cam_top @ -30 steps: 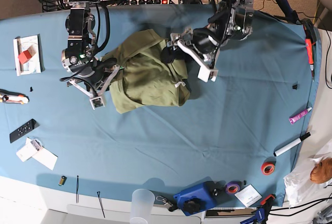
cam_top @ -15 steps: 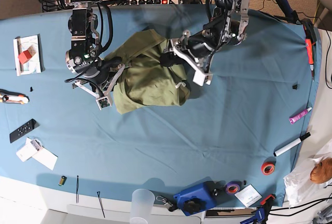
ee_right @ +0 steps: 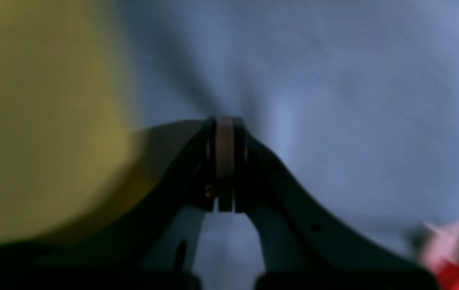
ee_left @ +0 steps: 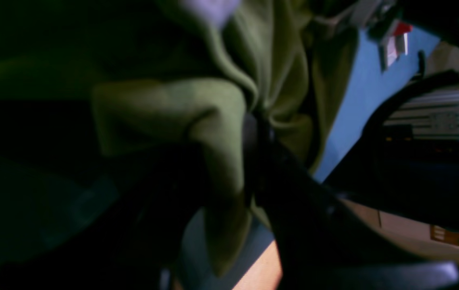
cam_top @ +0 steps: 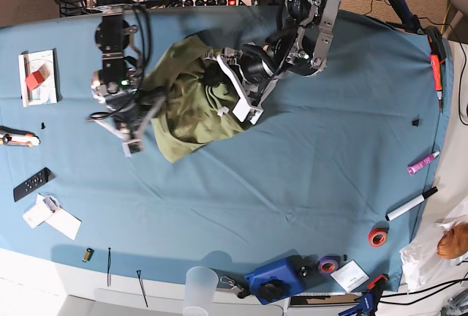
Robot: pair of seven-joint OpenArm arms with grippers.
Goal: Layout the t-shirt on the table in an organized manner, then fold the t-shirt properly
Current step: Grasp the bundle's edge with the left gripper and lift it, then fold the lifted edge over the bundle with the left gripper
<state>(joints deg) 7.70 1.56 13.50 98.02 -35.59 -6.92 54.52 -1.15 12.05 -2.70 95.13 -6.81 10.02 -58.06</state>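
The olive-green t-shirt lies bunched at the back middle of the blue table. My left gripper is over the shirt's upper right part. In the left wrist view its dark fingers are shut on a fold of the t-shirt. My right gripper hovers at the shirt's left edge, blurred by motion. The right wrist view shows its fingertips pressed together with nothing between them, over bare blue cloth, with the t-shirt a blur to their left.
A red cube on a white card and a black remote lie at the left. Markers, tape rolls, a blue object and a clear cup line the right and front edges.
My left gripper has moved left and closed on the shirt, whose right side has shifted leftward. The right arm has shifted slightly and stays shut.
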